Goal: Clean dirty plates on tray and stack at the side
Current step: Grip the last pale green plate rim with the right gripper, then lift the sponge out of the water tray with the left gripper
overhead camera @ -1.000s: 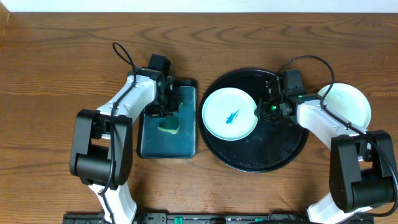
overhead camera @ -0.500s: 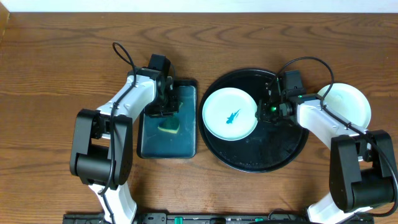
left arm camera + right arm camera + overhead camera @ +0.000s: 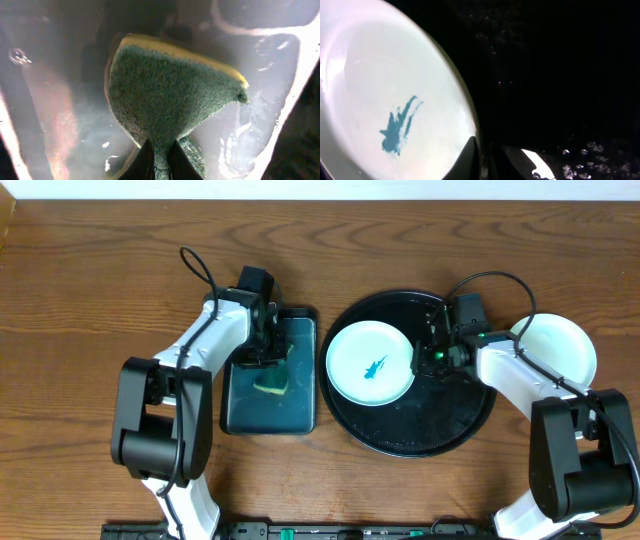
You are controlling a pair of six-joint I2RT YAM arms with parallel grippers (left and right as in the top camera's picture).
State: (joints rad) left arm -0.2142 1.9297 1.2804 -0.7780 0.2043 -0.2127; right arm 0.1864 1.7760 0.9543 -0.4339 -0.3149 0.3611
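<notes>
Two plates seen. One small round bluish-white plate with teal smear (image 3: 368,363) lies in the large round glossy black tray (image 3: 410,442), on its left half. One plain pale round plate (image 3: 560,345) sits on the wooden table (image 3: 90,290), right of that tray. One dark rectangular tray (image 3: 245,415), one green-yellow sponge (image 3: 271,384) over its middle. Left gripper (image 3: 161,150) pinches the sponge. Right gripper (image 3: 485,155) is clamped narrow on the smeared plate's right rim.
</notes>
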